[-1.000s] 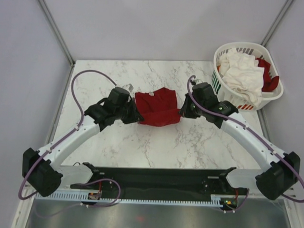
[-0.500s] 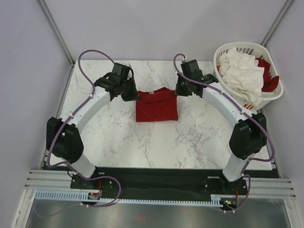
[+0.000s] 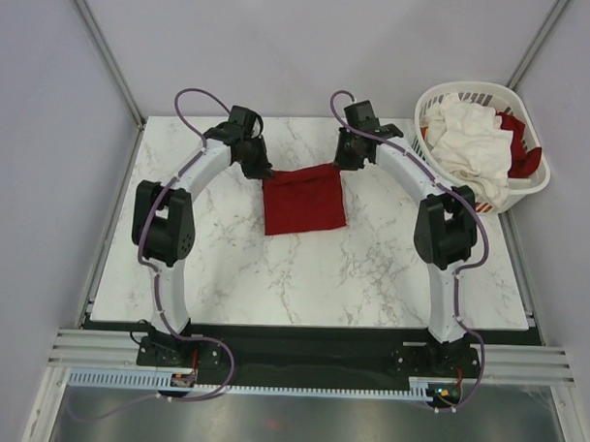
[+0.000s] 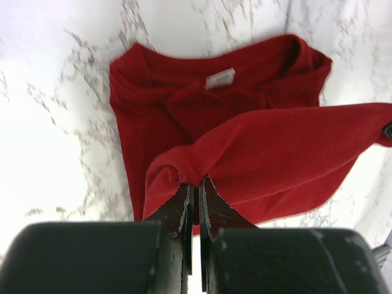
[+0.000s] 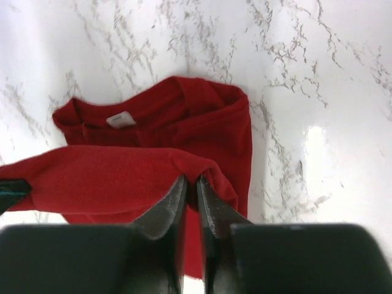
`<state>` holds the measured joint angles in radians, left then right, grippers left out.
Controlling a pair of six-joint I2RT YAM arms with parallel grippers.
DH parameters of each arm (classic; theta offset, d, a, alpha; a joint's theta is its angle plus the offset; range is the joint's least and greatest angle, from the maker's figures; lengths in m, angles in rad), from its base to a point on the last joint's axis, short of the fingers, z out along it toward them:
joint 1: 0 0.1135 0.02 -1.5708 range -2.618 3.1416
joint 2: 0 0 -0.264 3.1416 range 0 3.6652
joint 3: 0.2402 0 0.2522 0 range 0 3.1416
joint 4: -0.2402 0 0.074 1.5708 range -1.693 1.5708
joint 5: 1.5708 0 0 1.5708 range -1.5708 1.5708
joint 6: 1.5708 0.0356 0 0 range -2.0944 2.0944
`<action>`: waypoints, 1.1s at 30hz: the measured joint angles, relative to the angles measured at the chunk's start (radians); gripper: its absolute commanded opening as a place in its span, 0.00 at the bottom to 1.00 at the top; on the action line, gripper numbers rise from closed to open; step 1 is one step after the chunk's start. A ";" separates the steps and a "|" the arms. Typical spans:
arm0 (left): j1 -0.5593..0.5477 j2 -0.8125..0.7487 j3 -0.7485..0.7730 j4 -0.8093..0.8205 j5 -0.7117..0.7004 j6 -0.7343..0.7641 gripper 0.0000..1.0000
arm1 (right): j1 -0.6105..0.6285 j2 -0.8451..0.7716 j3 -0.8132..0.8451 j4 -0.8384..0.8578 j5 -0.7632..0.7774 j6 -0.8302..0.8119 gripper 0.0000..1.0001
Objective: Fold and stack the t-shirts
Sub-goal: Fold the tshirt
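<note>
Top external view: the red t-shirt (image 3: pixel 305 204) lies partly folded on the marble tabletop (image 3: pixel 274 274), right between the two sets of fingers; the left fingers (image 3: pixel 264 171) sit at its far left corner and the right fingers (image 3: pixel 338 164) at its far right corner; off to the right of the right fingers, well apart, a white slotted basket (image 3: pixel 425 165) holds crumpled white cloth (image 3: pixel 467 140) and some dark red cloth (image 3: pixel 522 156).

Left wrist view: the left fingers (image 4: pixel 184 205) are nearly closed, pinching a fold of red cloth at their tips; that fold runs off to the right as a raised band, and beyond the fingertips the rest of the shirt rests flat, its white neck label (image 4: pixel 219 78) facing up.

Right wrist view: the right fingers (image 5: pixel 174 199) show only a narrow gap, with the cloth's edge caught at their tips; the raised band stretches away to their left, and the collar and label lie beyond the tips.
</note>
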<state>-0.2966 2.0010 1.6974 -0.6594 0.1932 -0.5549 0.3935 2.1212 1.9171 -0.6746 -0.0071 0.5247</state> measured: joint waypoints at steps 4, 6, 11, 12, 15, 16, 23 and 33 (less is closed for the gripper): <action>0.031 0.143 0.116 -0.014 0.015 0.008 0.26 | -0.020 0.122 0.104 -0.010 -0.004 0.005 0.79; 0.051 0.209 0.185 -0.033 0.018 0.018 0.71 | -0.034 0.195 0.194 -0.024 -0.016 -0.008 0.86; 0.099 0.284 0.328 -0.077 0.011 0.023 1.00 | -0.080 0.296 0.368 -0.028 -0.049 -0.024 0.88; 0.107 0.284 0.349 -0.086 0.011 0.024 1.00 | -0.091 0.284 0.367 -0.029 -0.049 -0.026 0.87; 0.122 0.252 0.370 -0.095 -0.010 0.028 1.00 | -0.117 0.178 0.255 0.016 -0.058 -0.034 0.79; 0.122 0.235 0.359 -0.096 -0.017 0.029 1.00 | -0.122 0.133 0.200 0.029 -0.066 -0.034 0.73; 0.066 0.027 0.120 -0.080 -0.033 0.048 0.89 | -0.107 -0.233 -0.303 0.289 -0.352 0.036 0.08; -0.035 0.112 0.172 0.009 0.059 0.068 0.78 | -0.081 -0.160 -0.644 0.502 -0.599 0.126 0.00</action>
<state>-0.3317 2.1128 1.8698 -0.6502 0.2523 -0.4870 0.3122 1.9610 1.2732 -0.1726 -0.6064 0.6510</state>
